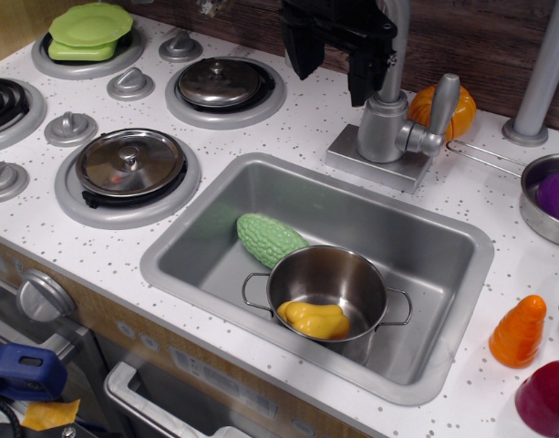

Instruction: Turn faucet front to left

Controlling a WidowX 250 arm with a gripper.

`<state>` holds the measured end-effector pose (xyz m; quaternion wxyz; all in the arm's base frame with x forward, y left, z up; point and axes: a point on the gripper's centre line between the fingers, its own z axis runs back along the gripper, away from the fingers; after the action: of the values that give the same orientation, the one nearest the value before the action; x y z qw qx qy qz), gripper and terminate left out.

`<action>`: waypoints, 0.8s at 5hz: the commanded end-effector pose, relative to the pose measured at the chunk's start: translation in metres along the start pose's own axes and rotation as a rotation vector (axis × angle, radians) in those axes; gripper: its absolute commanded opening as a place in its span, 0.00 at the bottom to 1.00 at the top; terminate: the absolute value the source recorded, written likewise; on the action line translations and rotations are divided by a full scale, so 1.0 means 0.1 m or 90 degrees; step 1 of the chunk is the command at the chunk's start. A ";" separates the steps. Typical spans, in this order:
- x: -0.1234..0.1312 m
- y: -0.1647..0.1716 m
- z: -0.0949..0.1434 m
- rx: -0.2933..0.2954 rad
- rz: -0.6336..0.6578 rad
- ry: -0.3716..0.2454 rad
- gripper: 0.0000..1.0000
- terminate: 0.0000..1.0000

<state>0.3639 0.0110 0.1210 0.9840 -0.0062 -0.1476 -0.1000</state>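
The faucet (385,126) stands behind the sink on its square base plate (352,151), with the stubby lever handle (440,108) sticking out to the right. Its neck rises at the top edge; the curved spout end is hidden behind my gripper. My black gripper (332,80) hangs at the top of the view, just left of the faucet neck and above the counter. Its two fingers (303,53) stand apart, with nothing visible between them.
The sink (215,265) holds a green bumpy vegetable (266,237) and a steel pot (326,285) with a yellow piece inside. Lidded pans sit on the burners (129,162) at left. An orange pumpkin (465,111), a grey pole (545,73) and another pan (538,193) are at right.
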 end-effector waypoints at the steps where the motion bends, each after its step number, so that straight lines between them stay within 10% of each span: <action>1: 0.13 0.16 0.06 0.003 -0.015 -0.048 1.00 0.00; 4: 0.22 0.35 0.01 -0.004 -0.042 -0.049 1.00 0.00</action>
<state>0.3871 0.0348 0.1074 0.9786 -0.0221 -0.1568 -0.1313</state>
